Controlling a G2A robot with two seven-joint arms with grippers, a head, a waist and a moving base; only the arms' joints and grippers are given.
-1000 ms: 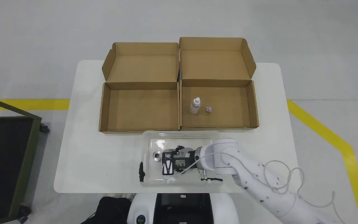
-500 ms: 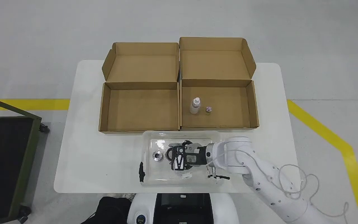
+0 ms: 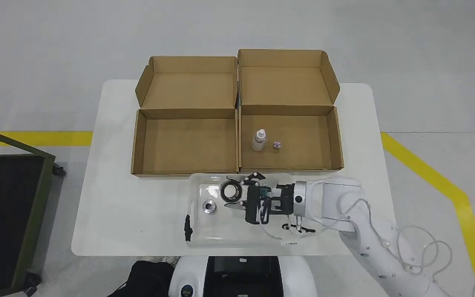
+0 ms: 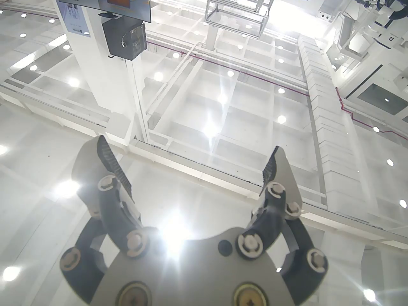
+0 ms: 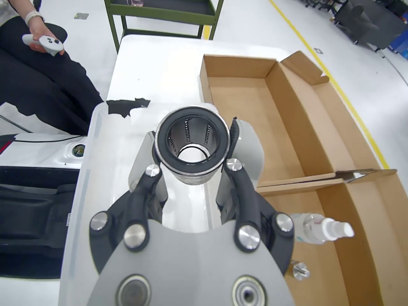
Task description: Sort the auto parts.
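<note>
My right gripper (image 3: pixel 236 194) is shut on a linear bearing (image 3: pixel 230 191), a steel cylinder with black end rings, held above the clear plastic tray (image 3: pixel 223 177). In the right wrist view the bearing (image 5: pixel 193 148) sits end-on between the fingers (image 5: pixel 237 135) of the right gripper (image 5: pixel 193 132). A round metal part (image 3: pixel 209 207) lies in the tray, and a piece of black tape is stuck at its left edge. My left gripper (image 4: pixel 188 148) is open, holds nothing and points up at the ceiling.
Two open cardboard boxes stand behind the tray. The left box (image 3: pixel 185 145) is bare inside. The right box (image 3: pixel 312 145) holds a small spray bottle (image 3: pixel 258 139) and a small metal piece (image 3: pixel 277 145). The white table (image 3: pixel 111 185) has free room left of the tray.
My right gripper has risen from the tray's middle with the bearing and shifted toward the boxes. The arm has swung to the right.
</note>
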